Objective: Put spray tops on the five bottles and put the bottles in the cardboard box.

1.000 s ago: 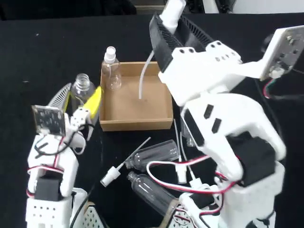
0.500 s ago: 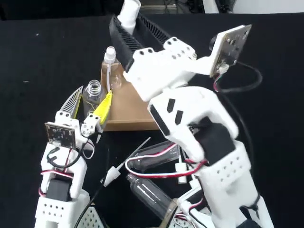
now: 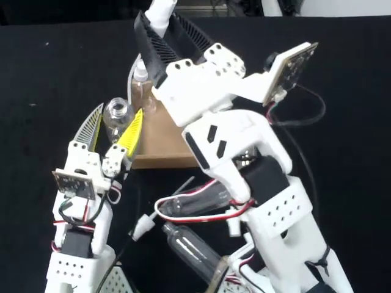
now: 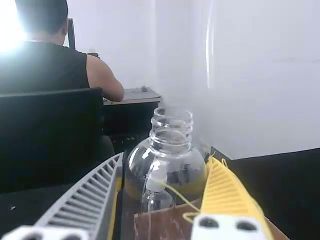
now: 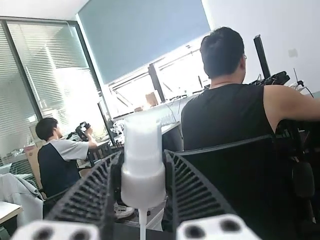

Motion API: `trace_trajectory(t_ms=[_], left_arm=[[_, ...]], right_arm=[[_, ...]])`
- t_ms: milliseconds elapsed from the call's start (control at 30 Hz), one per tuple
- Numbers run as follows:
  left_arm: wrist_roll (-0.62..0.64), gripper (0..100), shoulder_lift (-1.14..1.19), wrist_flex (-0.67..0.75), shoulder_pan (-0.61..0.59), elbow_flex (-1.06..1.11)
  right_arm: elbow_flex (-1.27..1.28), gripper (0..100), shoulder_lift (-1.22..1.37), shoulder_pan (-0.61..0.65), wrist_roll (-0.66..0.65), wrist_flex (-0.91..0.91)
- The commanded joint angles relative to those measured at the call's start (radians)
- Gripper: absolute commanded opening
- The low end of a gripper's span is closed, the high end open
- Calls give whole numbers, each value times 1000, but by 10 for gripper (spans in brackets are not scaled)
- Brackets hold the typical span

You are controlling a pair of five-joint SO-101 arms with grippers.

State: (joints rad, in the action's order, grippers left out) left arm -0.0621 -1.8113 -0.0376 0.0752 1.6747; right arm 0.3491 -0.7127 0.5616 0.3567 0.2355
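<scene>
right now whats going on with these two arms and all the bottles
The left end effector grips an open bottle upright beside the cardboard box. The right end effector holds a spray top up in the air, not yet fitted. One capped bottle stands at the box's far corner. Three uncapped bottles and three loose spray tops lie on the table nearer the arms.
</scene>
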Motion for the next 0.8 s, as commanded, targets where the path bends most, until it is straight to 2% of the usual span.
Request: trace_trajectory(t_ms=[0,533,767], left_arm=[[0,30,-8,21,4,24],[0,30,-8,21,4,24],[0,30,-8,21,4,24]], right_arm=[[-4,11,-16,14,3,-28],[15,11,-15,37,-2,-40],[160,11,-16,37,-2,-276]])
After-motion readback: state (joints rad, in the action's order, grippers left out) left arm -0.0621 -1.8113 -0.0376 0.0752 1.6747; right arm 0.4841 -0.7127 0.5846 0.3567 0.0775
